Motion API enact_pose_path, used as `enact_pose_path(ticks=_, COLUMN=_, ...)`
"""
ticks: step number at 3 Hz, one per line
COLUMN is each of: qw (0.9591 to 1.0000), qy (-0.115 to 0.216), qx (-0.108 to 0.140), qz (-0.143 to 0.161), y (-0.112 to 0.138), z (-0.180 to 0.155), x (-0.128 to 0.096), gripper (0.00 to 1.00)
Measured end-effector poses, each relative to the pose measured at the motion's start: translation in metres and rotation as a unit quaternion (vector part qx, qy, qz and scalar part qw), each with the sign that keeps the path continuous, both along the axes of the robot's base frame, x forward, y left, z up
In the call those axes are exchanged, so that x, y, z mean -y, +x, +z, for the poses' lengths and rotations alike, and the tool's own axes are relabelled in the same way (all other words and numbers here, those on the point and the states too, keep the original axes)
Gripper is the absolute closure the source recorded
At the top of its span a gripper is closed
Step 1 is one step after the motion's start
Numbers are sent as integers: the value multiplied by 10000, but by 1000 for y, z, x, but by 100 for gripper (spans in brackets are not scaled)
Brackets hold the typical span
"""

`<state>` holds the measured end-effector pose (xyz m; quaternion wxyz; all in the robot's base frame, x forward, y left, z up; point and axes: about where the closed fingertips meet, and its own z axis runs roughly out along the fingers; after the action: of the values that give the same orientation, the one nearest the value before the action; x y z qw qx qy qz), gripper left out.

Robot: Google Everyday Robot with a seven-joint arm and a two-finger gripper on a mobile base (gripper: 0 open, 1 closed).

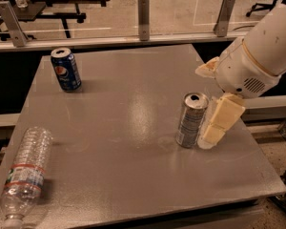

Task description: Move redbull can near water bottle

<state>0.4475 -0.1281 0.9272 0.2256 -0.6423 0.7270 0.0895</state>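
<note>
Right of centre, my cream gripper (219, 123) hangs beside the slim silver aluminium can (191, 120); its width I cannot tell.

Table (133, 104) is smooth matt grey, with just a soft sheen where the light hits. Redbull can (191, 120) is thin shiny metal with a bare silver top. Pepsi can (66, 69) is metal too, in glossy blue. Bottle (26, 173) is clear ribbed plastic. Gripper (214, 128), right beside the redbull can, looks like matt cream plastic, and the arm (271, 46) has a smooth white shell.
</note>
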Motion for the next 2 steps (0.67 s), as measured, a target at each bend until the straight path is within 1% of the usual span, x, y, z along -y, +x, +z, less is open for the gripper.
enact_pose_path(ticks=1, qw=10000, qy=42, qx=72, qz=46, y=4, z=-5, x=-6, gripper=0)
enact_pose_path(ticks=2, qw=9999, qy=35, qx=56, qz=126, y=4, z=-4, x=-6, gripper=16)
